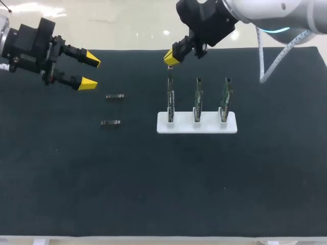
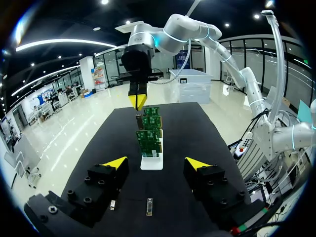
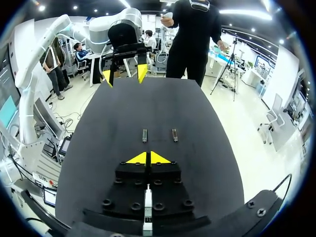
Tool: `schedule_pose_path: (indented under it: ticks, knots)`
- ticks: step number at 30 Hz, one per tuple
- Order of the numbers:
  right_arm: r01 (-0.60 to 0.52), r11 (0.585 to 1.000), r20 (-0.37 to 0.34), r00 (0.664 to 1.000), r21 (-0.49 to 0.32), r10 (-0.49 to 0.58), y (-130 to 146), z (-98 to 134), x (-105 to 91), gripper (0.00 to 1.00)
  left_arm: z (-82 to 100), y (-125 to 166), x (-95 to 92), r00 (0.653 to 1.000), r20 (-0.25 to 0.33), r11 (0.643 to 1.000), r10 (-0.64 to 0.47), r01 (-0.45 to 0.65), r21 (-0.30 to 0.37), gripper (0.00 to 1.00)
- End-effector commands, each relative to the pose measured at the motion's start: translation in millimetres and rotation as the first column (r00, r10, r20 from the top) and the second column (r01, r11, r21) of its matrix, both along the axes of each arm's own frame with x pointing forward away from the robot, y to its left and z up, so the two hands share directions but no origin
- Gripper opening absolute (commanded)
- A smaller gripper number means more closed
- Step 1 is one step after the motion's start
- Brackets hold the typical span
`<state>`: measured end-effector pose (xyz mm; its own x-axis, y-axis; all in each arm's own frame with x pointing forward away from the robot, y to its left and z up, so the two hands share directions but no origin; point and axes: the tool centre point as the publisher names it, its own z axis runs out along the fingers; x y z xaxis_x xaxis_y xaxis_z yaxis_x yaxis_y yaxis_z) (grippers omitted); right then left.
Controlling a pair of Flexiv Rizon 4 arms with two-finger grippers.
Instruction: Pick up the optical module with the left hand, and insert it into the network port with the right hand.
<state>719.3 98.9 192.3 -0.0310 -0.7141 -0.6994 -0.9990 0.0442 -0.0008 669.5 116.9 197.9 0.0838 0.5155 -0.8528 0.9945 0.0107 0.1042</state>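
While poised just above the leftmost upright green circuit board (image 1: 171,97) in the white rack (image 1: 196,126), has the small metallic optical module (image 1: 170,68) just below the closed, empty right tool (image 1: 171,57), end down apparently in the port, with the open left tool (image 1: 92,71) aside, clear.

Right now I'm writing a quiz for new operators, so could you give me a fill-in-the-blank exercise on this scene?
The white holder carries ___ upright circuit boards.
On the black mat, ___ optical modules lie loose.
The left tool has its fingers ___, with nothing between them.
The right tool hangs over the board at the holder's end nearest the ___ tool.
Missing words: three; two; open; left.
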Motion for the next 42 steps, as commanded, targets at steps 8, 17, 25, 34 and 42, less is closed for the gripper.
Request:
schedule_pose_path:
  ticks: [8, 17, 25, 34, 42]
  knots:
    - [-0.013, 1.000, -0.015, 1.000, -0.001, 0.013, -4.2, -7.8, 0.5, 0.00, -0.1, -0.6, 0.9, 1.000, -0.001, 1.000, -0.001, 0.001, 0.003, 1.00]
    - [-0.015, 1.000, -0.012, 1.000, -0.008, 0.014, -4.4, -15.7, -0.4, 0.00, -0.1, -0.6, 0.9, 1.000, -0.001, 1.000, -0.001, 0.001, 0.003, 1.00]
    - [-0.012, 1.000, -0.006, 1.000, -0.018, 0.012, -2.1, -24.2, -0.9, 0.00, -0.1, -0.6, 0.9, 1.000, -0.001, 1.000, -0.001, 0.001, 0.003, 1.00]
    - [-0.027, 0.999, -0.009, 1.000, -0.027, 0.027, -1.9, -31.4, 1.2, 0.00, -0.1, -0.6, 0.9, 1.000, -0.001, 1.000, -0.001, 0.001, 0.003, 1.00]
    - [-0.034, 0.999, -0.001, 0.999, -0.027, 0.034, -2.8, -37.6, 3.6, 0.00, -0.1, -0.6, 0.9, 1.000, -0.001, 1.000, -0.001, 0.001, 0.003, 1.00]
